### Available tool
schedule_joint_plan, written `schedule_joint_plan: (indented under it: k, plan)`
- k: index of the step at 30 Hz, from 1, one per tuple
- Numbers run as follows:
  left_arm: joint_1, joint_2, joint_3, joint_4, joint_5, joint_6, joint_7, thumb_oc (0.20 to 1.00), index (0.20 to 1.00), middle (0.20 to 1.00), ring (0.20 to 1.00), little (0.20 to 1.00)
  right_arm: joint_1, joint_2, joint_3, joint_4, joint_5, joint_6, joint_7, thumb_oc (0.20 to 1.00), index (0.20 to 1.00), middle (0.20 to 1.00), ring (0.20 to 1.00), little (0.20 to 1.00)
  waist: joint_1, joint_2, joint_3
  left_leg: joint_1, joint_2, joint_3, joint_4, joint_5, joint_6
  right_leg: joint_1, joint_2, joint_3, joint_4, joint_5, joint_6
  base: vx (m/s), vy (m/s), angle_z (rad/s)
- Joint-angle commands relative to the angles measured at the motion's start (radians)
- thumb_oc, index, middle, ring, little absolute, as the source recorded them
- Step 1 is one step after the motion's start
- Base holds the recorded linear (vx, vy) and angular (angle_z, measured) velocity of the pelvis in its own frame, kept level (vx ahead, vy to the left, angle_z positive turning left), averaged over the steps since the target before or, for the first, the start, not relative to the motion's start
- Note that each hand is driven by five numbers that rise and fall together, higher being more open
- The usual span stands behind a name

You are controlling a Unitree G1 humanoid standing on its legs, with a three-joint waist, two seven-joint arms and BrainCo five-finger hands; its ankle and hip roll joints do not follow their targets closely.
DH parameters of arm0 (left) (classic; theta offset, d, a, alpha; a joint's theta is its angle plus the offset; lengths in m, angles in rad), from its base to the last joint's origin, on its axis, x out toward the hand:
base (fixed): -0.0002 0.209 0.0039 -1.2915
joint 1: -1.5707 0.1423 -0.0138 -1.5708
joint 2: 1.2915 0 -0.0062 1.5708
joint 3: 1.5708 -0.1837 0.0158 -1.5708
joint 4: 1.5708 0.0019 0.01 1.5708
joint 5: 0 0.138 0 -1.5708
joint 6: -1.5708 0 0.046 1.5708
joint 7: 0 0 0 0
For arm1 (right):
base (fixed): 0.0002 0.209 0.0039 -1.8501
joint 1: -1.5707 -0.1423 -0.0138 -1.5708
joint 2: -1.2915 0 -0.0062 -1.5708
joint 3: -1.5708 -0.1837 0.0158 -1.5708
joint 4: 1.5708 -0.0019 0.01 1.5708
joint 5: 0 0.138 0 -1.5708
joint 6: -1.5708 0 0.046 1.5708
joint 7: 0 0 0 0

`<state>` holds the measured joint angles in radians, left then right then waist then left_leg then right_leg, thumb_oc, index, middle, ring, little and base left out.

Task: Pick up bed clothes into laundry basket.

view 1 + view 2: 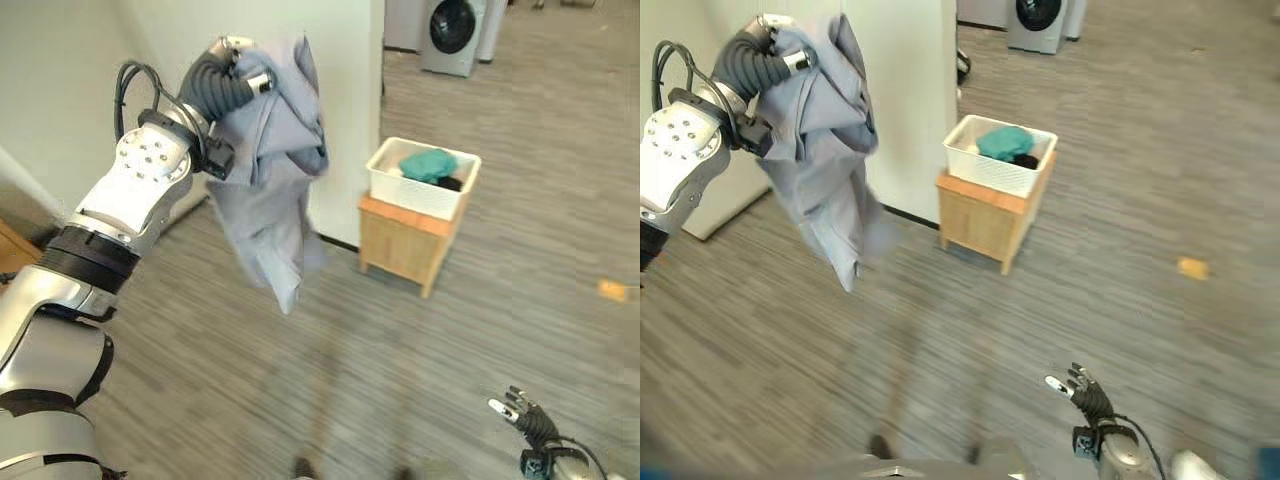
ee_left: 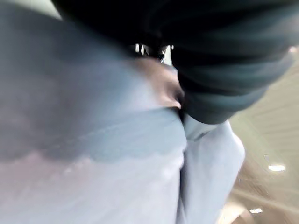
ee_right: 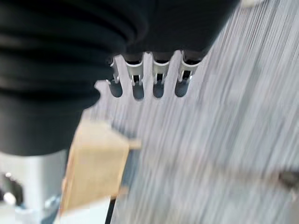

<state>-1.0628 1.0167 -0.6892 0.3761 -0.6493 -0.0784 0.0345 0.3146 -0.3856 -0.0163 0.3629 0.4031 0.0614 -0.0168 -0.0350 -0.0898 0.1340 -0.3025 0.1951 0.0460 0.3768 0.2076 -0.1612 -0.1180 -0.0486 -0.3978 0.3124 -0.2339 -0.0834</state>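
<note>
The left hand (image 1: 235, 75) has its fingers bunched in the cloth (image 1: 270, 170), which dangles far below them, well short of the basket (image 1: 420, 178). The trailing hem could miss the rim. The right hand (image 1: 1080, 390) hangs low, fingers spread.

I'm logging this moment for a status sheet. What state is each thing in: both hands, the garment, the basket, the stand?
Left hand: raised, shut on the grey-blue garment.
Grey-blue garment: lifted clear of the floor, hanging bunched.
Right hand: low, open, holding nothing.
White laundry basket: upright on the stand, already holding teal and dark clothes.
Wooden stand: upright on the floor.
</note>
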Motion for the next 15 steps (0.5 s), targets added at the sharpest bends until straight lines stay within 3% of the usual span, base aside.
schedule_joint_plan:
  k: [1, 3, 4, 6, 7, 8, 10, 12, 14, 15]
  plan:
    - [-0.119, 0.082, 0.126, 0.075, -0.037, -0.052, 0.032, 0.2, 0.2, 0.2, 0.2, 0.2, -0.095, -0.067, 0.01, -0.094, 0.065, -0.056, -0.018, 1.0, 1.0, 1.0, 1.0, 1.0, 0.047, 0.059, 0.079, 0.011, -0.151, 0.002, -0.189, -0.112, 0.087, 0.31, -0.024, 0.087, -0.373, 0.108, 0.165, 0.33, -0.057, -0.73]
    - [-0.093, 0.062, 0.152, 0.07, -0.051, -0.055, 0.036, 0.2, 0.2, 0.2, 0.2, 0.2, -0.108, -0.078, 0.038, -0.087, 0.05, -0.064, -0.013, 1.0, 1.0, 1.0, 1.0, 1.0, 0.075, 0.066, 0.066, -0.014, -0.202, 0.01, -0.263, -0.055, 0.092, 0.321, 0.003, 0.115, -0.366, 0.097, 0.161, 0.41, -0.033, -1.18]
    - [-0.084, 0.055, 0.181, 0.061, -0.06, -0.062, 0.028, 0.2, 0.2, 0.2, 0.2, 0.2, -0.137, -0.108, 0.067, -0.081, 0.02, -0.065, -0.006, 1.0, 1.0, 1.0, 1.0, 1.0, 0.119, 0.08, 0.058, -0.062, -0.231, 0.006, -0.396, 0.007, 0.082, 0.353, 0.042, 0.191, -0.359, 0.064, 0.152, 0.62, 0.003, -0.87]
    - [-0.074, 0.053, 0.196, 0.055, -0.059, -0.063, 0.027, 0.2, 0.2, 0.2, 0.2, 0.2, -0.145, -0.111, 0.073, -0.085, 0.018, -0.064, -0.004, 1.0, 1.0, 1.0, 1.0, 1.0, 0.119, 0.08, 0.052, -0.05, -0.225, 0.037, -0.399, 0.012, 0.085, 0.369, 0.049, 0.206, -0.356, 0.052, 0.151, 0.45, 0.069, -1.24]
    - [-0.033, 0.07, 0.245, 0.011, -0.056, -0.072, 0.039, 0.2, 0.2, 0.2, 0.2, 0.2, -0.158, -0.088, 0.091, -0.096, 0.02, -0.053, 0.009, 1.0, 1.0, 1.0, 1.0, 1.0, 0.137, 0.067, 0.021, -0.001, -0.218, 0.055, -0.38, -0.006, 0.11, 0.397, 0.034, 0.225, -0.35, 0.026, 0.175, 0.27, 0.112, -1.43]
    - [-0.03, 0.07, 0.247, 0.009, -0.056, -0.072, 0.04, 0.2, 0.2, 0.2, 0.2, 0.2, -0.158, -0.089, 0.092, -0.097, 0.019, -0.053, 0.009, 1.0, 1.0, 1.0, 1.0, 1.0, 0.14, 0.07, 0.02, -0.002, -0.214, 0.057, -0.38, -0.004, 0.11, 0.394, 0.036, 0.229, -0.351, 0.029, 0.175, 0.44, 0.181, -0.39]
    - [-0.008, 0.097, 0.278, -0.011, -0.039, -0.073, 0.039, 0.2, 0.2, 0.2, 0.2, 0.2, -0.164, -0.073, 0.107, -0.094, 0.012, -0.047, 0.027, 1.0, 1.0, 1.0, 1.0, 1.0, 0.163, 0.043, -0.015, 0.013, -0.211, 0.063, -0.323, -0.037, 0.129, 0.411, -0.011, 0.252, -0.296, 0.016, 0.197, 0.44, 0.189, -0.63]
    - [0.031, 0.136, 0.308, -0.043, -0.027, -0.068, 0.038, 0.2, 0.2, 0.2, 0.2, 0.2, -0.171, -0.057, 0.122, -0.095, 0.008, -0.035, 0.038, 1.0, 1.0, 1.0, 1.0, 1.0, 0.19, 0.023, -0.035, 0.07, -0.218, 0.097, -0.311, -0.087, 0.167, 0.366, -0.077, 0.282, -0.129, 0.117, 0.255, 0.46, 0.217, -1.34]
    - [0.032, 0.143, 0.308, -0.038, -0.022, -0.059, 0.033, 0.2, 0.2, 0.2, 0.2, 0.2, -0.179, -0.042, 0.154, -0.106, -0.002, -0.021, 0.066, 1.0, 1.0, 1.0, 1.0, 1.0, 0.194, 0.027, -0.018, 0.146, -0.223, 0.113, -0.323, -0.112, 0.197, 0.309, -0.11, 0.3, 0.078, 0.244, 0.294, 0.39, 0.192, -1.18]
    - [0.02, 0.138, 0.293, -0.035, -0.022, -0.054, 0.031, 0.2, 0.2, 0.2, 0.2, 0.2, -0.174, -0.043, 0.164, -0.114, -0.018, -0.015, 0.069, 1.0, 1.0, 1.0, 1.0, 1.0, 0.182, 0.038, -0.005, 0.188, -0.223, 0.103, -0.334, -0.124, 0.212, 0.266, -0.127, 0.289, 0.177, 0.298, 0.296, 0.33, 0.184, -0.74]
